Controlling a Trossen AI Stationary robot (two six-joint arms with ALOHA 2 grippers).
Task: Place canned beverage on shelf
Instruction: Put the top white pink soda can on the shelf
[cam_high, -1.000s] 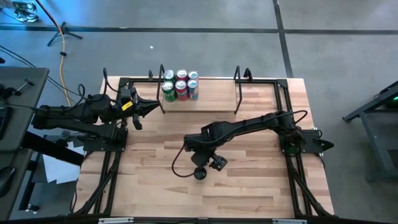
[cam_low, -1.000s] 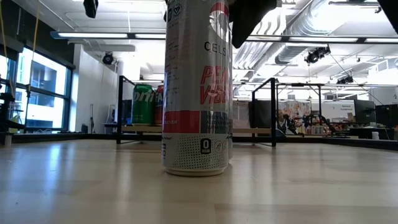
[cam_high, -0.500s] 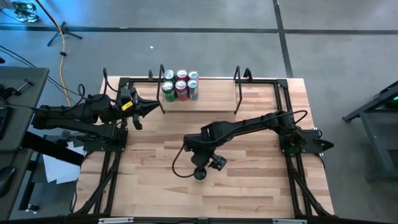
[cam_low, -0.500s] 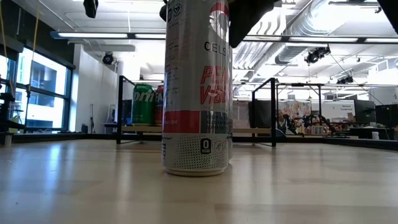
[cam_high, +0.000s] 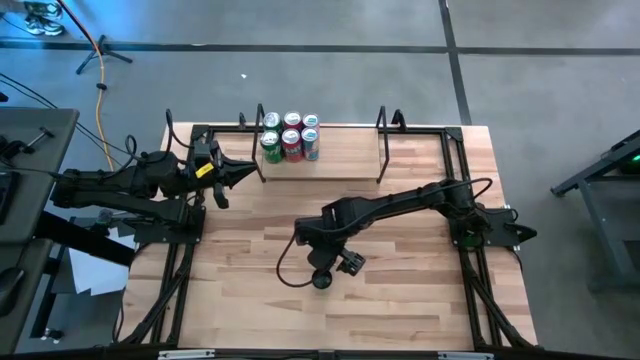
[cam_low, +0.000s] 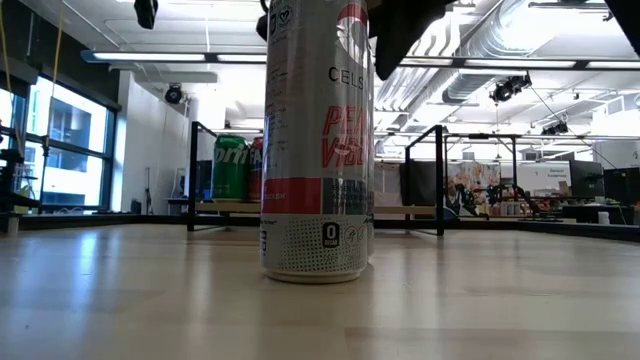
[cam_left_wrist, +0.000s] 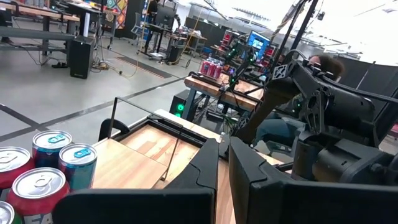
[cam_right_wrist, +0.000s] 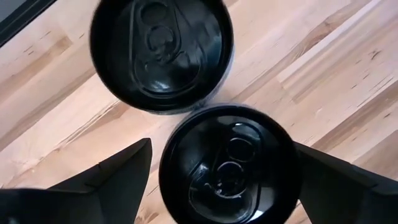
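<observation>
Two tall cans with black tops stand side by side on the tabletop: one (cam_right_wrist: 160, 53) lies clear of the fingers, the other (cam_right_wrist: 229, 165) sits between them. In the low view the front can (cam_low: 315, 150) is silver with red lettering. My right gripper (cam_right_wrist: 224, 168) hangs over them, pointing steeply down and open, one finger on each side of that can's top; whether they touch it I cannot tell. The shelf (cam_high: 330, 160), a pale board with black wire uprights, stands at the far edge with several cans (cam_high: 290, 138) at its left end. My left gripper (cam_high: 240, 172) waits shut beside the left upright.
Black frame rails (cam_high: 460, 190) run along the table's sides. The shelf board to the right of its cans (cam_high: 350, 150) is bare wood. A black cable (cam_high: 285, 265) loops beside my right gripper. In the left wrist view the shelf cans (cam_left_wrist: 56, 168) show close by.
</observation>
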